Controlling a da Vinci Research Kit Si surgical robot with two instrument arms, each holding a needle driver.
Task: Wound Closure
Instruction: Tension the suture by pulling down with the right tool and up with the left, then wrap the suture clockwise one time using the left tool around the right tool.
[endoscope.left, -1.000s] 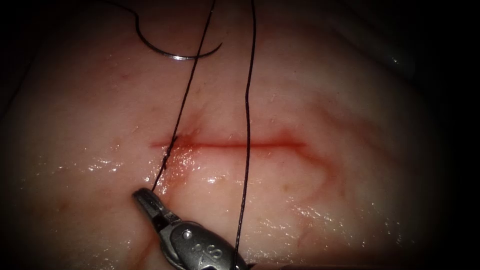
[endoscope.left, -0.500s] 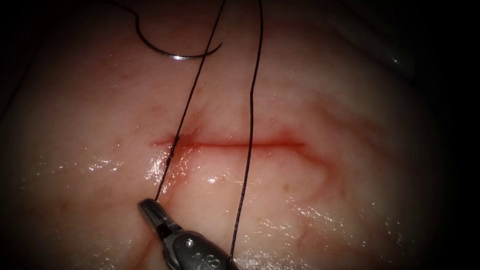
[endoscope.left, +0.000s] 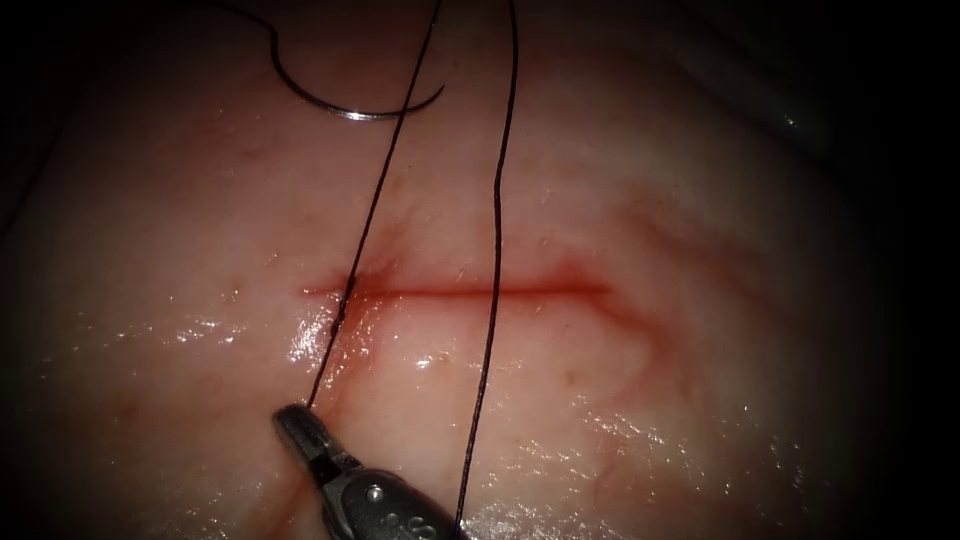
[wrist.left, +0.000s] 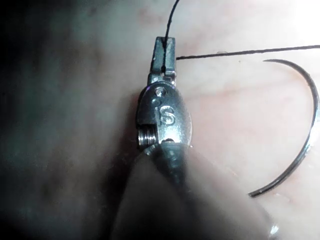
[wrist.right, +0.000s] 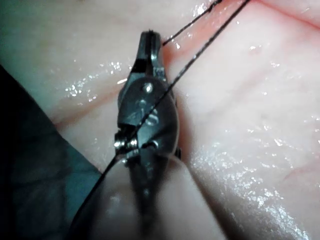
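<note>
The cut (endoscope.left: 470, 291) runs level across the tissue (endoscope.left: 650, 200). At its left end a dark thread (endoscope.left: 375, 215) passes through the tissue. My right tool (endoscope.left: 296, 421) sits below that end, jaws shut on the thread's lower end; the same tool (wrist.right: 148, 41) shows in the right wrist view. A second strand (endoscope.left: 495, 250) runs down over the tool's body. My left tool (wrist.left: 164, 49) is shut on thread (wrist.left: 240, 52). The curved needle (endoscope.left: 340, 108) lies free on the tissue above the cut's left end, held by nothing; it lies beside the left tool (wrist.left: 310, 125).
Red fluid (endoscope.left: 375, 312) stains the tissue around the cut's left end. Wet glints (endoscope.left: 640, 430) cover the tissue below the cut. The tissue's edge falls into darkness at the far right (endoscope.left: 800, 120).
My right tool has slid a little down with the thread end in its jaws. Both strands swayed right, then back. The needle has not moved.
</note>
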